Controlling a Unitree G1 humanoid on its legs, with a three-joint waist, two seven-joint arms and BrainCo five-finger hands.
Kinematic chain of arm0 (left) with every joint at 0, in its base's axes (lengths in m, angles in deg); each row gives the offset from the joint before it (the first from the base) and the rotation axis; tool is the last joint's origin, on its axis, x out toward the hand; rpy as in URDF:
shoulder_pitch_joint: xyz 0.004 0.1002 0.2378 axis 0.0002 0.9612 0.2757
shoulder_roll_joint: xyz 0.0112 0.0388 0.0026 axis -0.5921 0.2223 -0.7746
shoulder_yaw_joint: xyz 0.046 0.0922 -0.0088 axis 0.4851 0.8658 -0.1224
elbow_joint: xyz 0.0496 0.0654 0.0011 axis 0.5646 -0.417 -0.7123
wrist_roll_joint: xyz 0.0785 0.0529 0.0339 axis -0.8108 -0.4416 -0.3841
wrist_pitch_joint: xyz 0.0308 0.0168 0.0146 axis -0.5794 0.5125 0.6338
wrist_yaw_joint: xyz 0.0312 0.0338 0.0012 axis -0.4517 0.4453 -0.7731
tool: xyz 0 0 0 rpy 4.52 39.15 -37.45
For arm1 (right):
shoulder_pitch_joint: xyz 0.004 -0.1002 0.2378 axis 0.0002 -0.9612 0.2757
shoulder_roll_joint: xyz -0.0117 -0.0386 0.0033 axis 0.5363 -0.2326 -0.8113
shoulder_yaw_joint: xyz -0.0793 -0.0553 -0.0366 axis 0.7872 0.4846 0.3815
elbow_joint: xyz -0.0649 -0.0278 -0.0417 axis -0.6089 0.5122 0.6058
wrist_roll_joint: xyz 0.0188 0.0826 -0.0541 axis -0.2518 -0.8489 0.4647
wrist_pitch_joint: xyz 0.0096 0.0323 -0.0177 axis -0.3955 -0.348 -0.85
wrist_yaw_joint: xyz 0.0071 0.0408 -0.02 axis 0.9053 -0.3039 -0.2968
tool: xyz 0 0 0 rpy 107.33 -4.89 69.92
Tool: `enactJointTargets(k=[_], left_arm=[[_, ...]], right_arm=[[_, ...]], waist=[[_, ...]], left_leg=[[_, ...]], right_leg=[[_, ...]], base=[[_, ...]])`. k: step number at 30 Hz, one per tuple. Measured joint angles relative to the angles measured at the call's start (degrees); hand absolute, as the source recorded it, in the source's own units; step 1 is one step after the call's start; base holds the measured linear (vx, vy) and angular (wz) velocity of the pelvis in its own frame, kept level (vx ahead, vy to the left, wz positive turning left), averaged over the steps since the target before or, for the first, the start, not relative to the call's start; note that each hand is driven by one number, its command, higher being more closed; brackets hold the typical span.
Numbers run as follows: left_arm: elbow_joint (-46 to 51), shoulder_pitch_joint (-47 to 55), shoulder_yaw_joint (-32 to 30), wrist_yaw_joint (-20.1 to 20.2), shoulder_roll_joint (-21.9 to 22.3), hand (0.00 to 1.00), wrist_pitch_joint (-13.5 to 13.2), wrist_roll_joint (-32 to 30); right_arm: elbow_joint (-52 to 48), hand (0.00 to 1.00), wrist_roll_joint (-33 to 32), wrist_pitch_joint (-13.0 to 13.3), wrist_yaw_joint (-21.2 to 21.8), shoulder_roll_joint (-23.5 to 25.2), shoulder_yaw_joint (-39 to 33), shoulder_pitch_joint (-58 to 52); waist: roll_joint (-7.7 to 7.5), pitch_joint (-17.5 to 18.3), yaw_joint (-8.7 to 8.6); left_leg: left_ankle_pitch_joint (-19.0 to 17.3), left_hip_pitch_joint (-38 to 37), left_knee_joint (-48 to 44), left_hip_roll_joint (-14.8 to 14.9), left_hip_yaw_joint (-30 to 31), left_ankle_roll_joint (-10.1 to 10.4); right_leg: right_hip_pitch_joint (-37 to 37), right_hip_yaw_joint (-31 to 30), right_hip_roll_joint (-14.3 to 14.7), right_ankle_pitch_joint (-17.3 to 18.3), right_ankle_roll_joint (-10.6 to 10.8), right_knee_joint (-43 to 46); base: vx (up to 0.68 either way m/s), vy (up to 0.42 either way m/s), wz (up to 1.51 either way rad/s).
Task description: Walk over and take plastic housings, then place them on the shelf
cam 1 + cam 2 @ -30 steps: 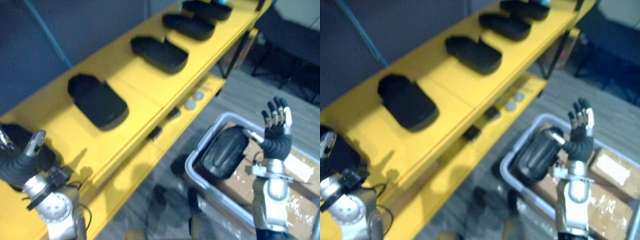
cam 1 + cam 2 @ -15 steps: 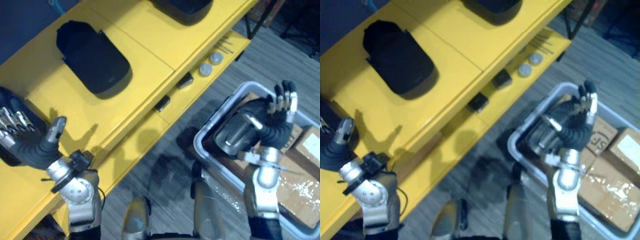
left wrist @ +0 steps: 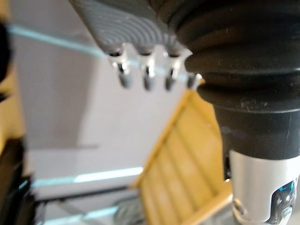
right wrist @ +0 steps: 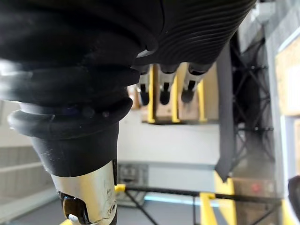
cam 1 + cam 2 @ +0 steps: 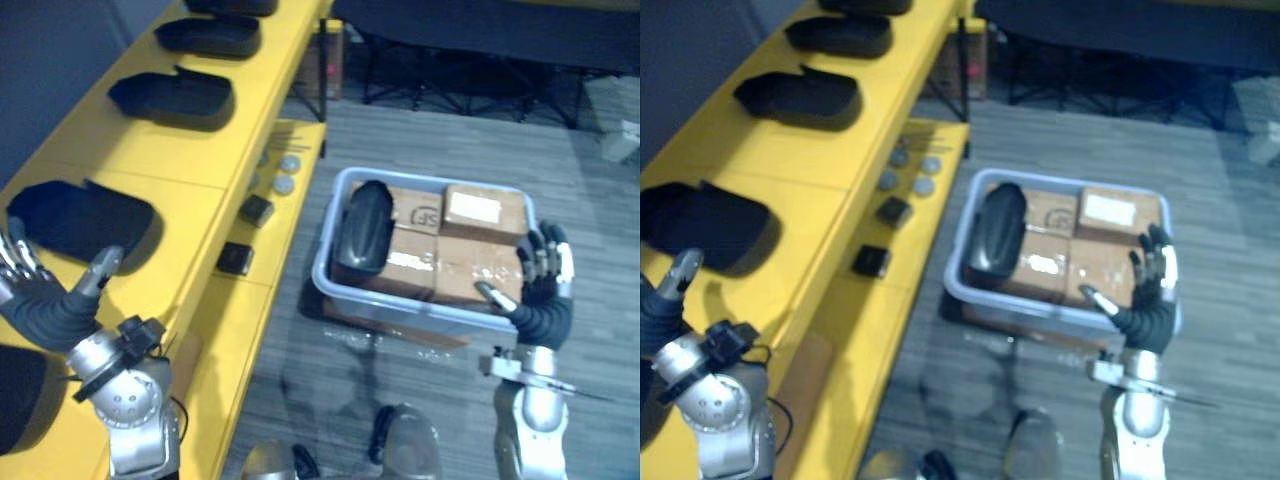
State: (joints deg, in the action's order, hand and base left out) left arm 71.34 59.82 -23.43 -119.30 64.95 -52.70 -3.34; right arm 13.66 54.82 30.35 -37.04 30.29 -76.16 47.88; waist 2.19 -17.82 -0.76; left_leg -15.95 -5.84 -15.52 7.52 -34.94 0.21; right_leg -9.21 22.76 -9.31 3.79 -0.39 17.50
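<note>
Shelf [image 5: 190, 170] yellow; plastic housings [image 5: 362, 228] black; bin [image 5: 410, 310] pale grey-blue; cardboard boxes [image 5: 485, 212] brown, white labels; floor [image 5: 600, 250] grey, plank-striped.

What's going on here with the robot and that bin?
A humanoid robot stands between a yellow shelf on its left and a bin on the floor. Both hands are open and empty: the left hand raised over the shelf, the right hand raised near the bin. Several black housings lie in a row on the shelf. One more housing rests on cardboard boxes in the bin, not yet picked up.
</note>
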Motion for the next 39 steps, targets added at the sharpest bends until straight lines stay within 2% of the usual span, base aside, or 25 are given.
enactJointTargets(k=[1,2,3,6,7,8,10,11,12,13,14,16,17,19,22,25,26,29,30,32,34,35,36,38,39], left_arm=[[0.0,-0.6,-0.3,-0.2,0.1,0.0,0.0,-0.3],[-0.1,-0.7,-1.0,-0.8,0.2,0.0,0.0,-0.3],[-0.3,-0.2,-1.5,-1.7,0.4,0.0,-0.1,-0.3],[-0.6,-0.2,-3.1,-3.4,0.7,0.0,-0.9,-0.4],[-1.2,-0.1,-3.2,-3.4,0.9,0.0,-1.0,-0.2],[-2.3,0.6,-3.1,-2.8,1.7,0.0,-1.3,0.9],[-3.2,2.8,-1.6,-2.4,3.6,0.0,-1.6,1.4],[-3.7,5.1,1.5,-0.4,4.6,0.0,-1.7,1.4],[-3.9,5.2,1.9,0.1,4.7,0.0,-1.7,1.4],[-5.6,5.7,3.3,1.9,4.4,0.0,-1.4,1.4],[-6.9,5.7,4.1,4.0,4.4,0.0,-0.7,2.3],[-10.0,5.8,6.9,9.0,3.9,0.0,1.8,2.9],[-11.3,5.8,8.1,10.0,3.5,0.0,2.7,2.9],[-18.2,5.3,12.1,14.5,1.6,0.0,7.6,3.8],[-27.3,5.1,15.6,18.1,0.9,0.0,13.8,6.3],[-36.9,5.1,18.1,19.8,-0.1,0.0,17.8,7.4],[-38.4,5.1,18.7,20.1,-0.2,0.0,18.3,7.4],[-45.4,5.2,21.8,20.4,-0.2,0.0,20.5,7.5],[-48.5,5.3,22.0,20.9,-0.2,0.0,21.3,7.5],[-53.3,5.5,22.0,22.4,-0.3,0.0,22.0,7.1],[-56.2,5.5,22.0,22.9,-0.3,0.0,21.8,7.1],[-58.9,5.3,22.1,23.3,-0.3,0.0,21.3,6.8],[-59.2,5.1,21.8,23.7,0.0,0.0,20.9,7.4],[-59.6,4.3,22.2,24.2,0.1,0.0,17.9,7.2],[-59.7,4.3,22.3,24.3,0.1,0.0,17.3,7.3]], right_arm=[[0.5,0.0,0.0,-0.2,0.0,0.0,0.1,0.1],[1.8,0.0,0.0,-0.4,0.0,0.1,0.5,0.7],[2.9,0.0,-0.3,-0.6,0.2,0.1,0.6,1.0],[3.7,0.0,-1.2,-2.0,0.5,-0.1,0.5,2.1],[3.7,0.0,-1.7,-2.4,0.5,-0.1,0.3,2.3],[3.8,0.0,-2.5,-3.0,0.5,-0.1,-0.5,2.3],[3.9,0.0,-3.4,-3.9,0.5,-0.1,-2.0,1.4],[4.1,0.0,-4.9,-4.5,0.4,-0.2,-3.8,-0.5],[4.2,0.0,-5.2,-4.5,0.4,-0.1,-4.0,-1.0],[4.6,0.0,-5.7,-4.6,0.4,0.3,-4.6,-3.2],[4.9,0.0,-5.8,-4.8,0.4,0.2,-4.9,-4.6],[7.2,0.0,-6.7,-6.4,0.3,0.2,-5.3,-4.9],[8.4,0.0,-6.7,-7.0,0.1,0.2,-5.5,-4.5],[14.9,0.0,-6.6,-9.7,-0.9,-0.3,-5.6,-1.1],[20.7,0.0,-5.2,-12.4,-1.7,-1.9,-5.1,2.5],[25.0,0.0,-4.3,-13.7,-1.5,-4.5,-4.0,6.3],[26.2,0.0,-4.4,-13.9,-1.5,-5.1,-4.0,7.2],[33.7,0.0,-5.9,-15.7,-0.5,-9.5,-3.9,14.5],[37.6,0.0,-7.0,-15.9,-0.1,-10.7,-3.8,18.1],[44.0,0.0,-8.3,-15.9,0.2,-12.9,-3.4,25.0],[49.0,0.0,-9.9,-15.9,0.4,-15.2,-2.4,30.7],[52.3,0.0,-11.3,-15.8,0.5,-17.6,-1.6,36.4],[53.4,0.0,-11.6,-15.5,0.4,-18.6,-1.6,38.7],[58.4,0.0,-12.4,-15.4,-0.6,-22.7,-0.4,46.9],[59.1,0.0,-12.4,-15.4,-0.8,-23.2,-0.1,48.2]], waist=[[-0.71,-0.2,0.03],[-1.41,-0.5,-0.02],[-1.37,-0.5,-0.16],[-1.39,-0.8,-0.01],[-1.37,-0.8,-0.05],[-1.29,-1.0,0.0],[-1.13,-1.0,-0.2],[-0.09,-1.3,-1.2],[-0.01,-1.3,-1.3],[0.18,-1.3,-1.91],[0.2,-1.3,-1.96],[0.32,-1.3,-2.03],[0.4,-1.2,-2.01],[1.01,-1.0,-1.92],[2.76,0.1,-1.58],[3.2,0.4,-1.46],[3.19,0.4,-1.38],[3.17,0.4,0.41],[2.97,0.3,1.37],[2.86,0.1,1.98],[2.82,-0.9,2.91],[3.08,-2.9,4.09],[3.39,-3.6,4.17],[4.81,-5.7,6.01],[5.06,-5.8,6.34]], left_leg=[[0.0,0.1,-0.1,-0.2,-0.7,0.1],[0.0,0.1,-0.8,-0.1,-1.9,0.1],[0.0,1.1,-2.8,1.2,-1.9,0.1],[-0.1,4.3,-11.2,6.0,-1.3,0.1],[-0.1,4.9,-13.3,6.8,-0.2,0.0],[-0.8,6.0,-16.8,7.7,3.8,-0.4],[-1.4,5.5,-14.9,6.6,8.3,-0.4],[-0.9,4.7,-8.8,5.5,9.7,0.1],[-1.2,4.5,-8.2,5.3,9.7,0.7],[-1.0,3.4,-4.8,4.6,9.3,2.3],[-0.6,3.0,-3.7,3.9,9.2,2.4],[0.1,2.9,-2.6,2.6,8.8,2.6],[0.5,2.8,-2.4,2.1,8.8,2.7],[1.8,1.7,-0.7,0.5,8.8,2.8],[2.5,1.6,0.8,-0.5,9.5,2.2],[4.1,0.8,2.6,-1.7,11.2,2.0],[4.2,0.8,2.9,-1.8,11.5,2.0],[4.3,2.0,2.9,-2.8,14.0,2.0],[4.5,2.4,2.9,-3.3,14.3,1.8],[4.5,4.7,1.6,-4.1,16.6,1.5],[4.6,6.2,0.6,-4.6,17.7,1.1],[4.6,7.6,-0.8,-5.1,18.8,0.5],[4.5,8.7,-1.5,-5.2,19.5,0.2],[4.9,11.3,-2.9,-6.1,21.3,-0.5],[5.1,11.6,-3.0,-6.3,21.6,-0.7]], right_leg=[[-0.7,2.3,-1.6,2.8,0.4,2.1],[-1.4,3.6,-2.4,2.5,1.2,3.3],[-1.8,3.1,-1.2,1.6,1.3,2.8],[-1.7,0.6,3.2,-0.1,-0.8,-0.2],[-1.5,-0.1,3.8,-0.1,-1.1,-0.3],[-0.8,-1.7,4.7,0.1,-1.8,-0.3],[-0.6,-4.0,5.5,0.3,-2.0,-0.3],[-0.8,-4.8,6.2,0.7,-1.7,-0.4],[-0.8,-4.9,6.2,0.7,-1.7,-0.4],[-1.0,-4.2,5.6,0.7,-1.6,-0.5],[-1.1,-3.5,4.7,0.4,-1.2,-0.7],[-2.0,-2.5,2.8,0.1,-0.7,0.6],[-2.3,-2.5,2.3,0.1,-0.7,1.2],[-2.8,-2.6,0.8,0.1,-0.4,2.5],[-2.7,-2.3,0.3,-0.3,0.1,1.9],[-1.1,-1.0,-0.8,-0.8,0.6,1.1],[-0.7,-0.6,-1.0,-0.9,0.8,0.8],[-0.7,0.9,-2.3,-1.7,1.4,0.4],[-0.7,1.2,-2.9,-2.1,1.6,0.2],[-0.7,2.9,-4.1,-3.1,2.1,-0.6],[-0.7,4.1,-5.0,-4.0,2.3,-1.0],[-0.7,4.7,-5.7,-4.6,2.3,-1.3],[-0.7,5.6,-6.1,-4.9,2.5,-1.3],[-0.9,7.3,-7.1,-6.3,2.7,-2.2],[-1.0,7.6,-7.3,-6.5,2.8,-2.3]], base=[[-0.03,-0.152,-0.64],[-0.06,-0.186,-0.46],[-0.07,-0.241,-0.53],[-0.05,-0.204,-0.51],[-0.06,-0.148,-0.65],[-0.06,-0.088,-0.76],[-0.07,-0.029,-0.75],[-0.05,0.033,-0.41],[-0.05,0.07,-0.29],[-0.02,0.086,-0.1],[-0.02,0.097,-0.11],[-0.01,0.1,-0.03],[-0.01,0.093,0.07],[0.02,0.064,0.08],[0.04,0.051,0.1],[0.02,0.037,0.22],[-0.03,0.034,0.44],[-0.09,0.051,0.33],[-0.1,0.055,0.2],[-0.15,0.074,0.48],[-0.18,0.078,0.49],[-0.19,0.067,0.38],[-0.19,0.062,0.55],[-0.18,0.07,0.49],[-0.14,0.073,0.38]])
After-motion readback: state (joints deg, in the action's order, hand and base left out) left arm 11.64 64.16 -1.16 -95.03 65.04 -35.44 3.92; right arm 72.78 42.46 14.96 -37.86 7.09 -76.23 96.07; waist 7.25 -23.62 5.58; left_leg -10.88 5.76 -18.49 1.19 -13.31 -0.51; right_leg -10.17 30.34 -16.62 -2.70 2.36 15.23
